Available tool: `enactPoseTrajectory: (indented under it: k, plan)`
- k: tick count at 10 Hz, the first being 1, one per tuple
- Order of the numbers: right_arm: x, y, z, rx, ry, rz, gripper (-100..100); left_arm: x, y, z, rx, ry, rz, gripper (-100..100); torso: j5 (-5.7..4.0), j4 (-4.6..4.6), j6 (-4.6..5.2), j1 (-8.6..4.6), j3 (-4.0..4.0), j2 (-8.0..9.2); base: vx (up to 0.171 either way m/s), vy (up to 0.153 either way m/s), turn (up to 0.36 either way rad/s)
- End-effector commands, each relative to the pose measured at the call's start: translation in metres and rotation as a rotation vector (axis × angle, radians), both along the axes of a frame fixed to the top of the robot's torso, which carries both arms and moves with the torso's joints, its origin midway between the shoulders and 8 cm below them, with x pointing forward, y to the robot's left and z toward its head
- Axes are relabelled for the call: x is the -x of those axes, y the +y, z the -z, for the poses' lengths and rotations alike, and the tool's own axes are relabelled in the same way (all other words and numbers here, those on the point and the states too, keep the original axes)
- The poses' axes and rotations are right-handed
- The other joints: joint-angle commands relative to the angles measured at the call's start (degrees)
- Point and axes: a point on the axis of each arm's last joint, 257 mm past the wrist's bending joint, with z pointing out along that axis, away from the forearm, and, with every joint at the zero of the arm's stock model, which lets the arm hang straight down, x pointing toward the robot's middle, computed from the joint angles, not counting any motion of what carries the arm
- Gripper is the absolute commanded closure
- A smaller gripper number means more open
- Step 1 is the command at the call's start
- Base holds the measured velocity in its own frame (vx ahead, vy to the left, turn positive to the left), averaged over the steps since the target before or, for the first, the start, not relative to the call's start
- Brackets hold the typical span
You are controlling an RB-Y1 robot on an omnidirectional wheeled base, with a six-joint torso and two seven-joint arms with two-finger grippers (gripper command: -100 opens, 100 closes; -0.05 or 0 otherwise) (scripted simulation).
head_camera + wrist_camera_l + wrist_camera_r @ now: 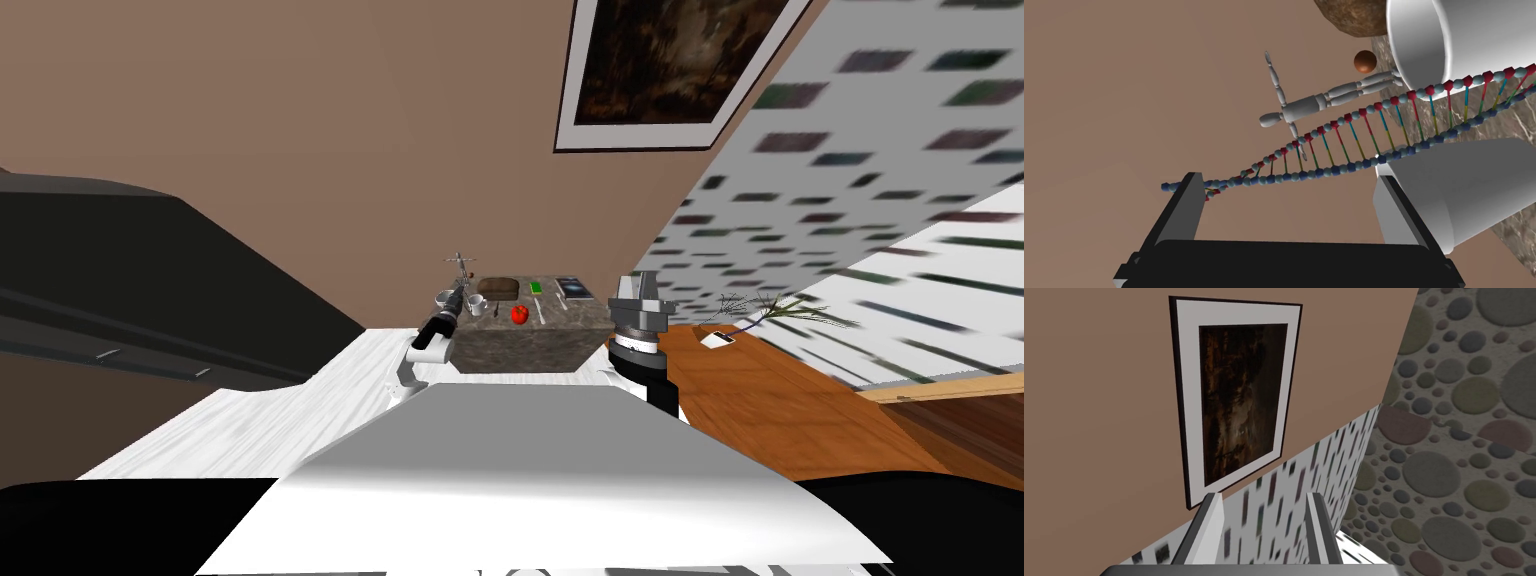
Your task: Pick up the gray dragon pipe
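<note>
Hovering at the far-left corner of the marbled brown stone surface (530, 348), your L hand (1291, 210) is open, w/ a coloured bead DNA-helix model (1382, 160) crossing btwn its fingers and a plain white cup (1474, 195) beside. The small thin grey dragon pipe (497, 311), prob. this dark sliver, lies btwn that cup & a round red fruit (519, 314). R hand (1266, 528) is raised, fingers apart.

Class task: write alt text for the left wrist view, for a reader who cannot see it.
Beyond the open fingers of the left gripper, a colourful DNA helix model runs slantwise past two white cups on a marbled top. Behind it are a grey jointed mannequin and a small brown ball, against a brown wall.
</note>
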Motion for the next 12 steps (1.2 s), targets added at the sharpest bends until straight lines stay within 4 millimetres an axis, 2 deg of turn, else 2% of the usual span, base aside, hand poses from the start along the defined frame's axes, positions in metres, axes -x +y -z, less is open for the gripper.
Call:
enactPoseTrajectory:
  k: [1, 12]
  plan:
    - [0.000, 0.000, 0.000, 0.000, 0.000, 0.000, 0, -0.001, 0.002, 0.009, -0.002, 0.043, -0.009, -100, 0.00, 0.00, 0.00, 0.00, 0.00, 0.00, 0.007, -0.037, -0.043]
    - [0.000, 0.000, 0.000, 0.000, 0.000, 0.000, 0, -0.006, 0.022, 0.061, -0.024, 0.285, -0.073, -100, -0.02, -0.09, 0.05, -0.16, -0.17, -0.25, 0.012, -0.038, -0.033]
